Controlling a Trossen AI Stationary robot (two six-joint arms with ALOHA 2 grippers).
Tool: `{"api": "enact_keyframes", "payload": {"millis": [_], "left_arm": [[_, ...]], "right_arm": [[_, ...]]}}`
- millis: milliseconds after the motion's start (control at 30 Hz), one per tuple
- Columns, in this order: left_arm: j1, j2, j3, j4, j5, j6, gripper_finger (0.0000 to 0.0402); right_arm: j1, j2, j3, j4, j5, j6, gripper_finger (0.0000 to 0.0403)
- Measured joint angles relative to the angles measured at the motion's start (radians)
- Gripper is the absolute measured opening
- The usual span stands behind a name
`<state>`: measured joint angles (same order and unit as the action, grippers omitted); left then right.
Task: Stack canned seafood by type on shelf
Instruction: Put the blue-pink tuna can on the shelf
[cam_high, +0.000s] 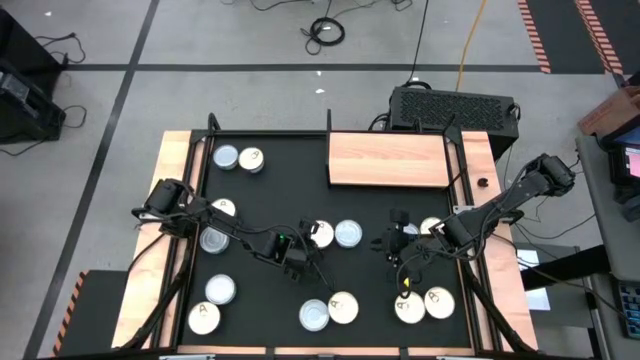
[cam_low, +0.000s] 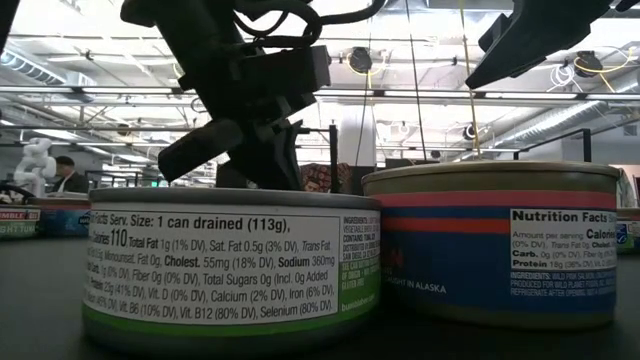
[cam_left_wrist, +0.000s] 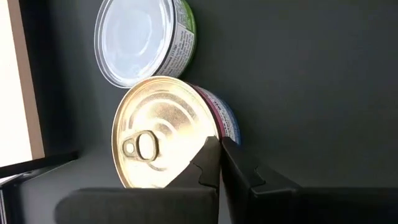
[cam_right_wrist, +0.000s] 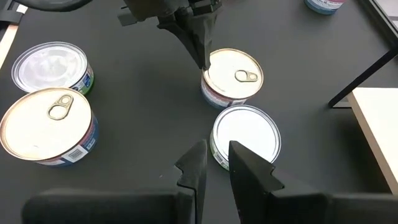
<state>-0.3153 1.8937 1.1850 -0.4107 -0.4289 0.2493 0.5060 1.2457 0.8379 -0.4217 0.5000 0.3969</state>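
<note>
Spanning the scene, a matte black tabletop (cam_high: 300, 200) carries a smooth rectangular pale-wood shelf (cam_high: 387, 158) at its far edge, bare of tins. Flat round tins (cam_high: 218, 290), silvery or gold-lidded, lie scattered. Left claw (cam_right_wrist: 200, 57), pressed together, touches the rim of a gold pull-tab tin (cam_right_wrist: 232, 78). Right claw (cam_right_wrist: 214, 163) hovers slightly parted above a silver-lidded tin (cam_right_wrist: 246, 134).

The shelf (cam_high: 387, 158) top is bare and approachable from above. In front of it, two touching tins (cam_high: 335, 234) and both grippers crowd the mat centre.
</note>
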Motion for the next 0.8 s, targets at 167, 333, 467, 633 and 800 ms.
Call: {"api": "enact_keyframes", "payload": {"millis": [167,333,467,633,800], "left_arm": [[0.000,-0.037,-0.004,-0.023,0.018,0.000,0.0002],[0.000,-0.072,0.016,-0.014,0.017,0.008,0.0001],[0.002,-0.075,0.060,-0.016,0.009,0.063,0.0001],[0.037,-0.077,0.114,0.010,0.000,0.146,0.0000],[0.104,-0.077,0.164,0.060,-0.018,0.247,0.0000]], "right_arm": [[0.000,0.000,0.000,-0.004,0.001,0.000,0.0061],[0.000,0.000,0.000,-0.022,0.001,0.005,0.0061],[0.000,0.000,0.000,-0.034,0.001,0.010,0.0061],[0.000,0.000,0.000,-0.048,0.003,0.011,0.0061],[0.000,0.000,0.000,-0.069,0.011,0.011,0.0061]]}}
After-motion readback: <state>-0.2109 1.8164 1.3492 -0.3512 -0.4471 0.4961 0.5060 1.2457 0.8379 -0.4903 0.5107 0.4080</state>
